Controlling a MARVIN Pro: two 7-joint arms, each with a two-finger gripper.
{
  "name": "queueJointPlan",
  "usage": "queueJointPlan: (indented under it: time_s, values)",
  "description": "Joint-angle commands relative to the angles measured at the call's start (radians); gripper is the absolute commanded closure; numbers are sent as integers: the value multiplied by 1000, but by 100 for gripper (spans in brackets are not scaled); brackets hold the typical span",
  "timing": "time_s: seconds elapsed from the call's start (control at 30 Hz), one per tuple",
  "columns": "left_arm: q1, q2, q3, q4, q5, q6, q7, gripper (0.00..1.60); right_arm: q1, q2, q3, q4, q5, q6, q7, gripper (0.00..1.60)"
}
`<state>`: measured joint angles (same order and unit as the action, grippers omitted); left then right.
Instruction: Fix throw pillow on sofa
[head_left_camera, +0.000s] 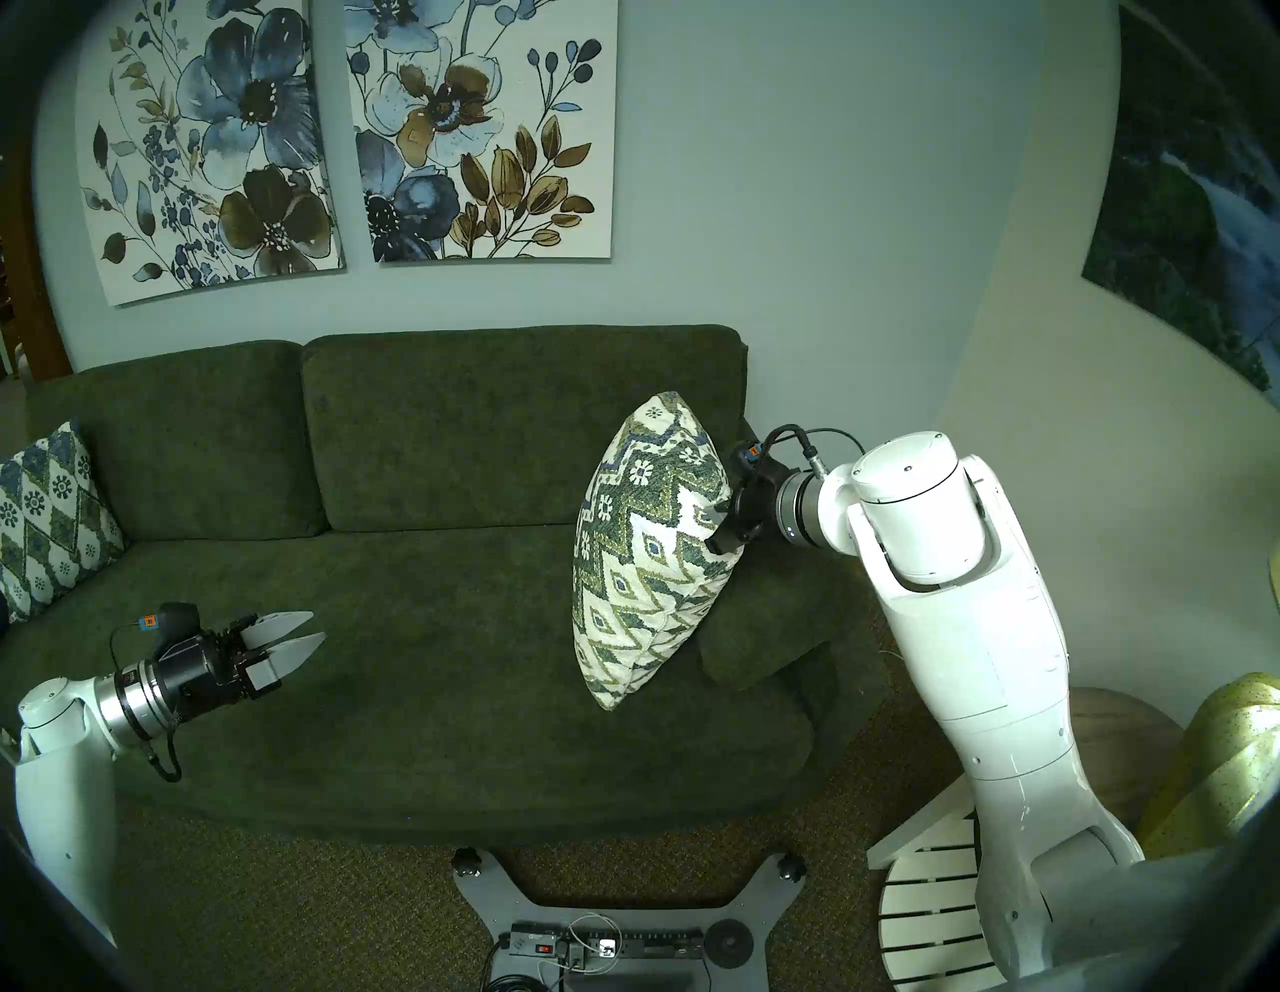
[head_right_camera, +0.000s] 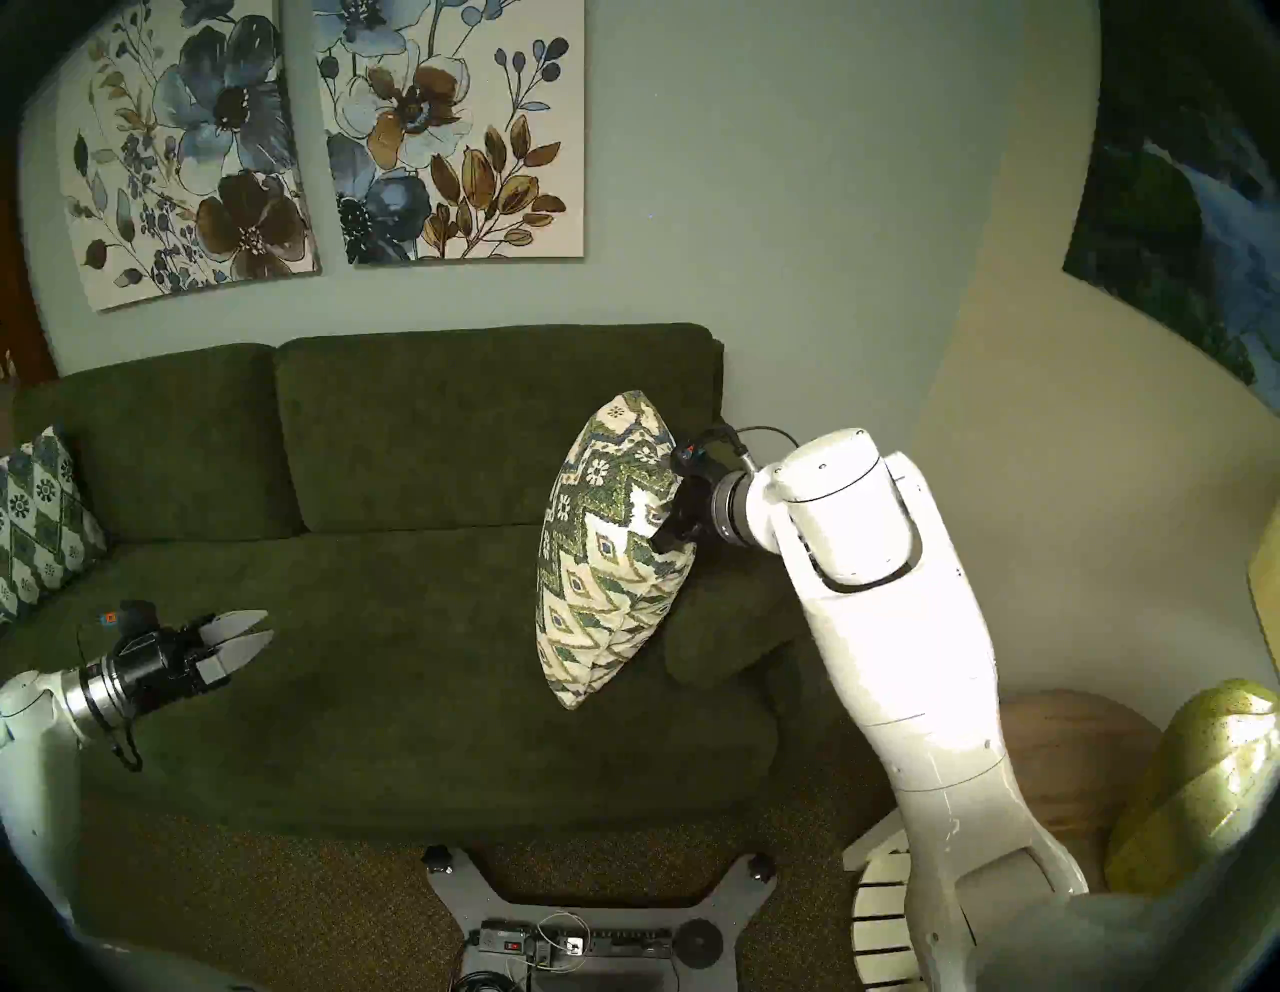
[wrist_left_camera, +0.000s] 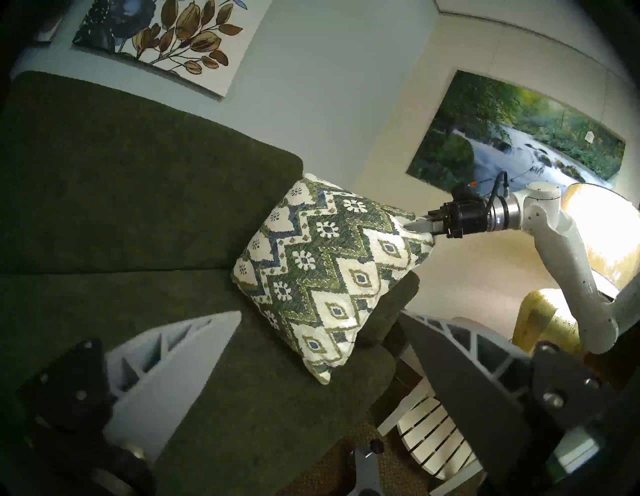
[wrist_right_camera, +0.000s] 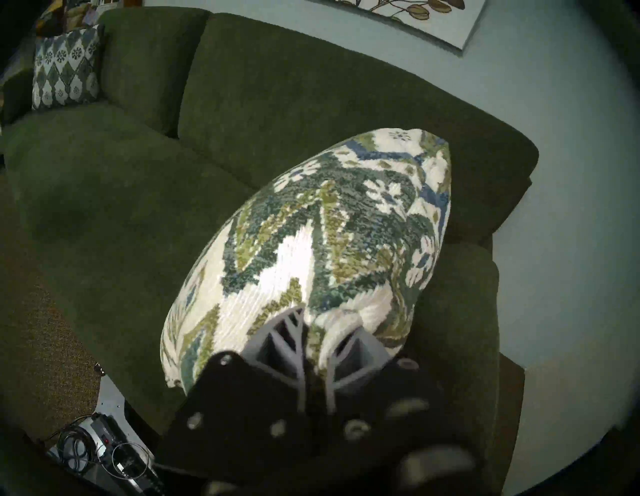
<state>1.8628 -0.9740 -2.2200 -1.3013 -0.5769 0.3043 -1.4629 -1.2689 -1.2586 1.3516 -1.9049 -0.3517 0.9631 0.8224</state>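
You see right end effector (head_left_camera: 717, 530) clamping pillow (head_left_camera: 644, 547) edge above sofa (head_left_camera: 429, 623); left end effector (head_left_camera: 294, 634) wide, empty

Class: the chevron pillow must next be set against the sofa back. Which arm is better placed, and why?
Right. The right gripper is already shut on the throw pillow at its edge, beside the sofa back. The left gripper hangs open, empty, well away.

Right gripper (wrist_left_camera: 420, 225) pinches throw pillow (wrist_left_camera: 322, 273) corner above sofa (wrist_left_camera: 138, 194)
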Motion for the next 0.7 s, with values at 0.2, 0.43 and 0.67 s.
queueJointPlan:
  time_s: [0.2, 0.43, 0.67]
  values:
    - [-10, 7, -1, 10, -6, 15, -4, 0, 19, -60, 14, 99, -108, -3, 57, 160]
    - [-13, 7, 3, 15, -2, 13, -3, 0, -5, -104, 66, 131, -155, -3, 73, 160]
    - [-15, 7, 4, 16, -2, 14, -3, 0, -71, -97, 132, 13, -165, -3, 101, 0]
